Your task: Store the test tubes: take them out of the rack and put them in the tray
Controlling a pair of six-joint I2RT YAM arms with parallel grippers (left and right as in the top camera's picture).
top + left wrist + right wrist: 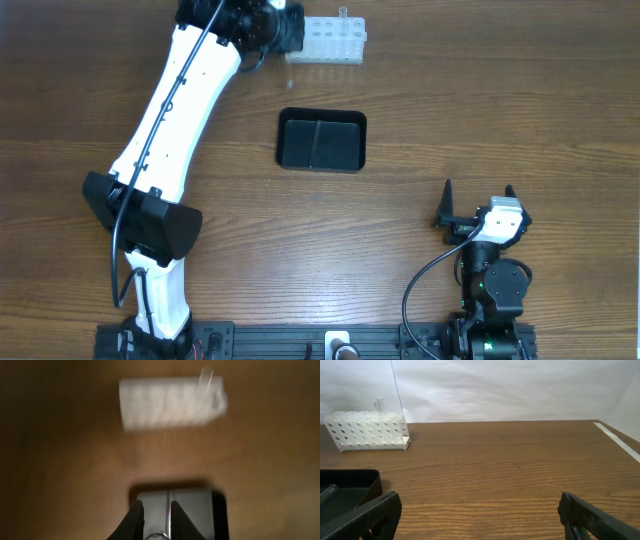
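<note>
The right hand (480, 190) hovers above the table (520, 100) near its base, fingers spread wide, holding nothing. Farther out, the black tray (345, 145) lies at table centre with one test tube (327, 491) lying inside it. The left hand (156, 519) hangs near the rack, fingers close together. The view is blurred, but they appear clamped on a gripped tube (156, 535), whose glass rim shows between them. At the far edge stands the white rack (325, 42) with one upright tube (343, 13) at its end.

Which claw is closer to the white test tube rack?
Left. The left claw hangs near the test tube rack; the right claw sits far off, past the tray.
</note>
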